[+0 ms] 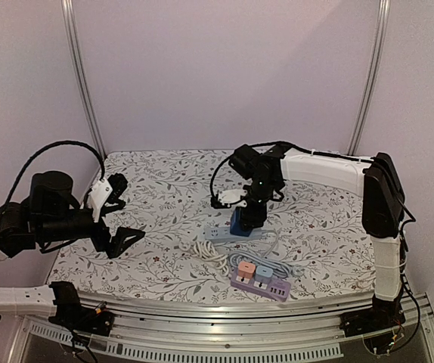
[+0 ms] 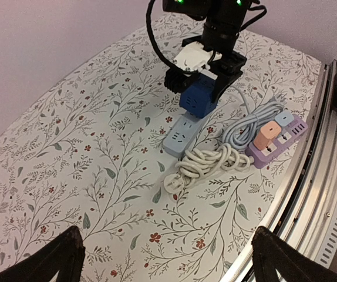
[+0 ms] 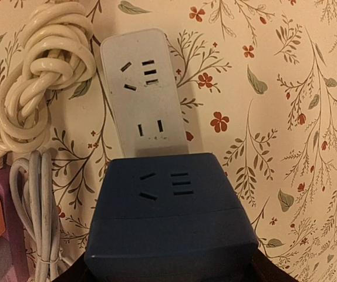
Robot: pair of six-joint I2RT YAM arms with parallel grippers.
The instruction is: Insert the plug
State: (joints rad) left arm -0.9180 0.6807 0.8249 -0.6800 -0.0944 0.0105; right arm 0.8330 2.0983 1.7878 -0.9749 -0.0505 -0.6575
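Observation:
A blue cube-shaped plug (image 1: 243,221) is held in my right gripper (image 1: 246,214), which is shut on its sides. The plug stands over the far end of a pale grey-blue power strip (image 1: 228,235) on the flowered table. In the right wrist view the plug (image 3: 171,217) covers the near part of the strip (image 3: 142,100), whose other sockets show free. I cannot tell whether its pins are in the socket. The left wrist view shows the plug (image 2: 199,98) on the strip (image 2: 179,135). My left gripper (image 1: 122,214) is open and empty at the left, well away from the strip.
A coiled white cord (image 2: 209,161) with its plug lies beside the strip. A purple power strip (image 2: 277,138) with pink and blue adapters and a grey cord (image 2: 248,120) lies near the table's front rail (image 2: 309,194).

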